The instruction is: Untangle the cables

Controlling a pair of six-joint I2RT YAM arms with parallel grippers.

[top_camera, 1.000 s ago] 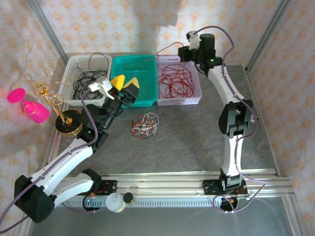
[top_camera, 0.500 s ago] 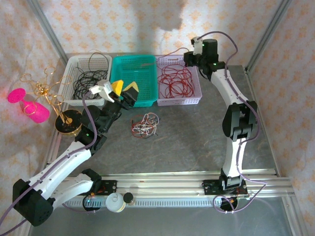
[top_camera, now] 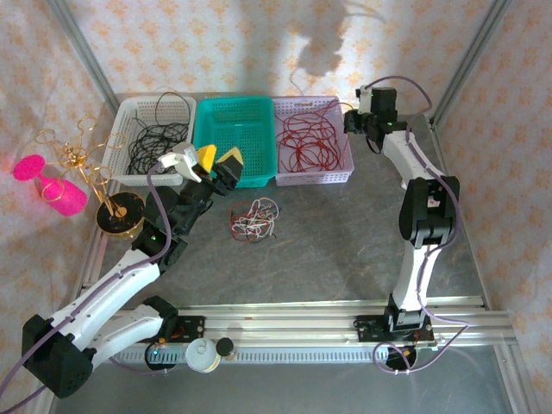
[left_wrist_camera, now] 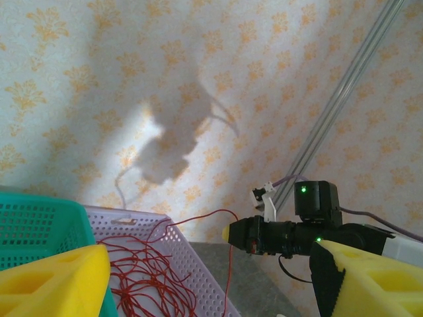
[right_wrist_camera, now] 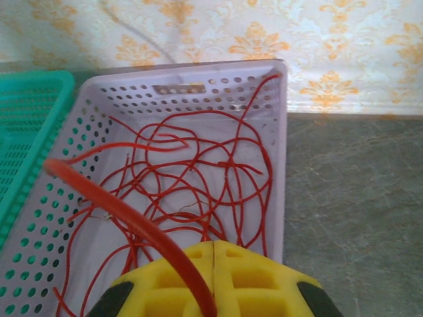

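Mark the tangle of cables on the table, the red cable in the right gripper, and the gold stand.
tangle of cables (top_camera: 253, 220): top view, middle of the bundle.
red cable (right_wrist_camera: 125, 212): right wrist view, the thick near strand.
gold stand (top_camera: 119, 214): top view, its round base.

top: ovhd, far | L-wrist: twd back wall (left_wrist_camera: 99, 66) | R-wrist: close; all share lilac basket (right_wrist_camera: 218, 84)
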